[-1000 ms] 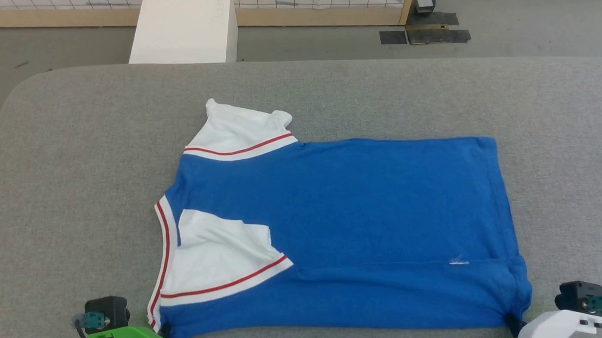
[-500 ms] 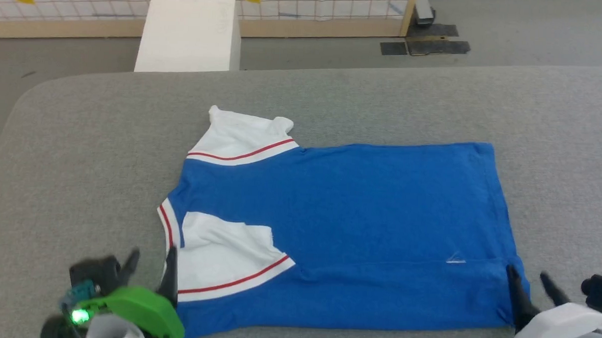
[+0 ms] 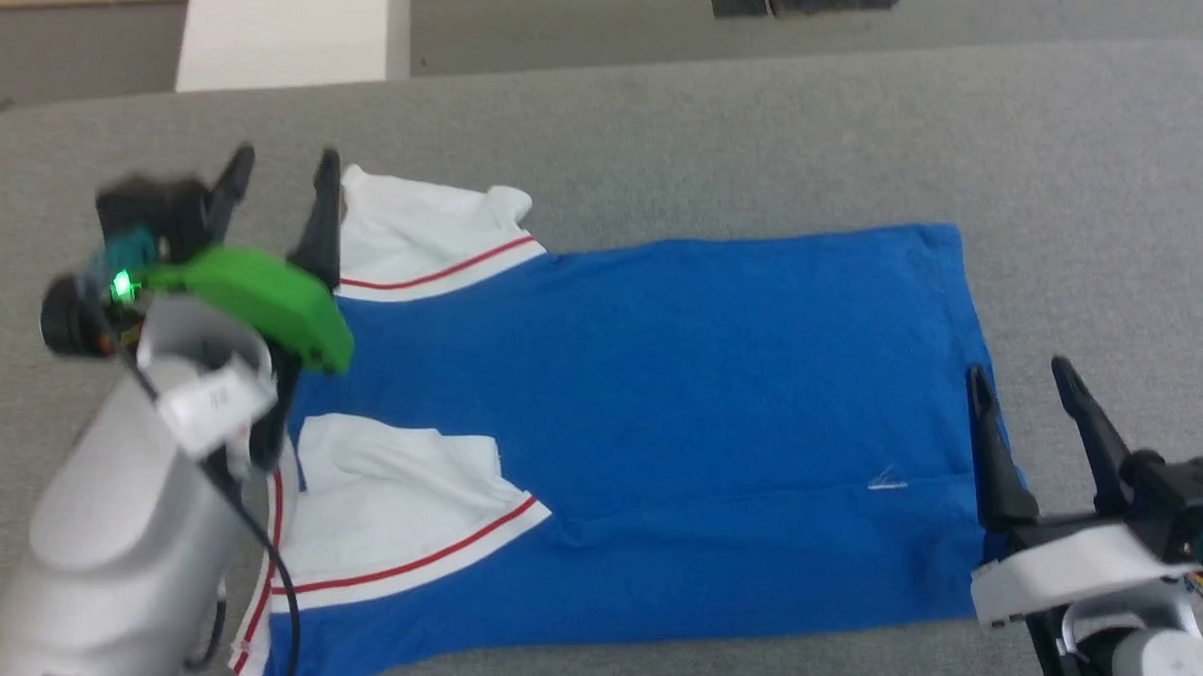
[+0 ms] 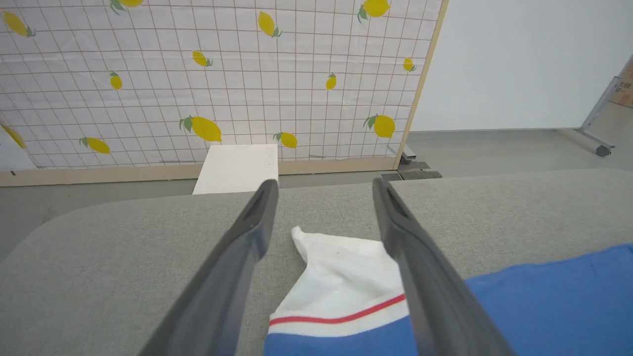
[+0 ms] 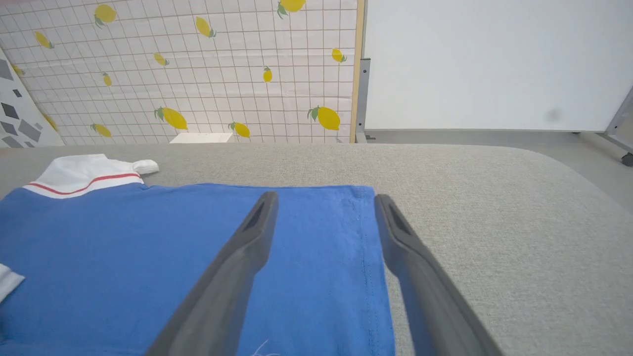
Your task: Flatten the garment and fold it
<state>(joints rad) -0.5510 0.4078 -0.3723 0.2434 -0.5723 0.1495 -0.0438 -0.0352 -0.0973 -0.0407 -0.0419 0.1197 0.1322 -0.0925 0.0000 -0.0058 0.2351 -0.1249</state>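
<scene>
Blue garment (image 3: 709, 402) (white, seemingly red-striped sleeves (image 3: 415, 221))

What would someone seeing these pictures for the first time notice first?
A blue shirt with white, red-striped sleeves lies spread on the grey table. The green-shelled left gripper hovers open at its far sleeve, and the right gripper stands open at the hem.

The garment (image 3: 659, 400) lies flat on the table (image 3: 769, 134), nearer its front edge, running left to right with the hem at the right end. The far sleeve (image 3: 415, 221) points toward the table's back edge; the near sleeve (image 3: 396, 491) is folded onto the body. The left gripper (image 3: 286, 157) sits just left of the far sleeve. The right gripper (image 3: 1018, 368) straddles the hem. Beyond the back edge stands a box (image 3: 287, 27), with a partition (image 4: 198, 74) behind it.
</scene>
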